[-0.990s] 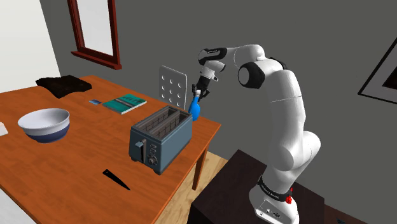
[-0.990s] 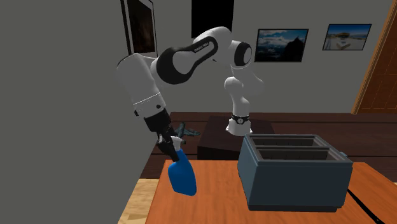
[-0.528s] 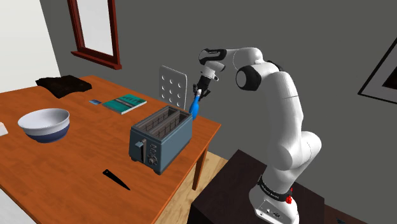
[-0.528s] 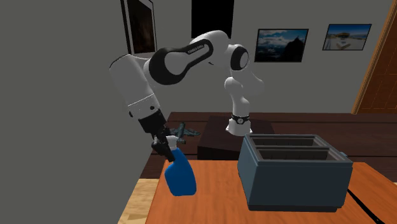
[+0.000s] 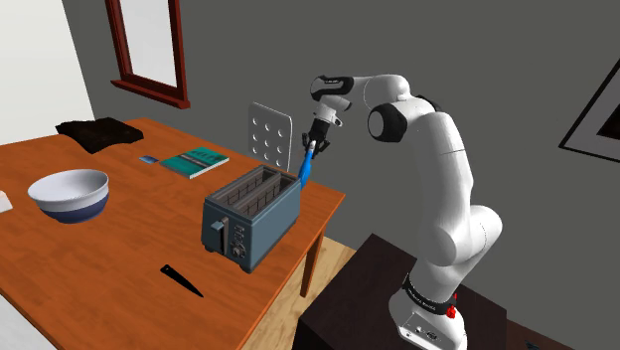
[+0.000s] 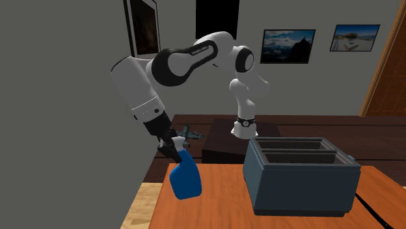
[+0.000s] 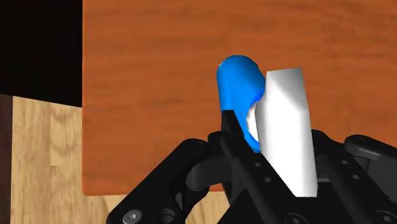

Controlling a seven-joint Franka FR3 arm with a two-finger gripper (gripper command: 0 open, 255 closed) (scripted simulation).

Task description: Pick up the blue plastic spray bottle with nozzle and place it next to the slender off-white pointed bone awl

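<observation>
My gripper (image 5: 317, 138) is shut on the neck of the blue spray bottle (image 5: 305, 167), which hangs tilted beside the far end of the toaster (image 5: 252, 216), near the table's corner. In the second exterior view the gripper (image 6: 171, 149) clasps the bottle (image 6: 185, 179) over the table's left end. The wrist view has the blue body (image 7: 240, 85) and white nozzle (image 7: 285, 130) between my fingers (image 7: 227, 135), over the wooden tabletop (image 7: 159, 76). A slim dark pointed tool (image 5: 181, 280) lies near the table's front edge.
The grey-blue toaster (image 6: 300, 175) stands right next to the bottle. On the table (image 5: 119, 249) are also a white bowl (image 5: 68, 194), a green book (image 5: 196, 161), a dark folded cloth (image 5: 99, 132) and a white perforated panel (image 5: 269, 133).
The arm has drawn the bottle slightly up, and the bottle has turned and tilted in the grip. The gripper stays shut on it.
</observation>
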